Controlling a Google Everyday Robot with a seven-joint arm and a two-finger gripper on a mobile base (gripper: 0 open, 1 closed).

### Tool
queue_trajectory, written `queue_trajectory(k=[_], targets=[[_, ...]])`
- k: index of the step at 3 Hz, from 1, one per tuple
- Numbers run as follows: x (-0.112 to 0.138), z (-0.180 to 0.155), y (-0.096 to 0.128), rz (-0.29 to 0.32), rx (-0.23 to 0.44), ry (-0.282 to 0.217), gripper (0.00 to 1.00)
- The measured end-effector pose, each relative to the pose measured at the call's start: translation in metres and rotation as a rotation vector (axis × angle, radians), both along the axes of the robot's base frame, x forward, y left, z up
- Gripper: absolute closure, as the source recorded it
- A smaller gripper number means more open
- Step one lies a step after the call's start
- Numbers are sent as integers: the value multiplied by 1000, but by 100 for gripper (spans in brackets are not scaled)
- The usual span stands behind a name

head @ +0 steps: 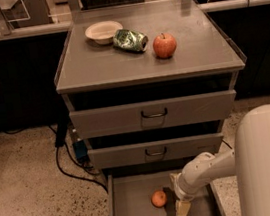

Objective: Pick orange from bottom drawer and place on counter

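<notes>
counter: bowl, can, apple (gripper in bottom drawer)

No text, labels or numbers are readable.

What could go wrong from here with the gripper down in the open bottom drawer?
1. The gripper sits just right of the small round orange on the flat floor of the grey bottom drawer; a nudge could roll it away.
2. The grey counter holds a red apple; a careless placement might bump it.

Speckled terrazzo floor with a black cable
</notes>
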State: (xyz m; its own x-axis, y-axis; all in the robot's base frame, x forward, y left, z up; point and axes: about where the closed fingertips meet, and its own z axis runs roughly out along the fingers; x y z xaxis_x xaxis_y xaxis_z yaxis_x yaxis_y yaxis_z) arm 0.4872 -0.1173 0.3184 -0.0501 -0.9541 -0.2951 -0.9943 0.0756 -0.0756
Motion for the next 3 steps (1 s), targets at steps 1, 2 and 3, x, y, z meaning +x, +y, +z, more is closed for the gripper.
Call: queue_trajectory(k=[1, 2, 3], targets=[[10, -27, 23, 52, 16, 18, 0], [27, -57, 42, 97, 26, 29, 0], [41, -84, 50, 110, 39, 40, 0]])
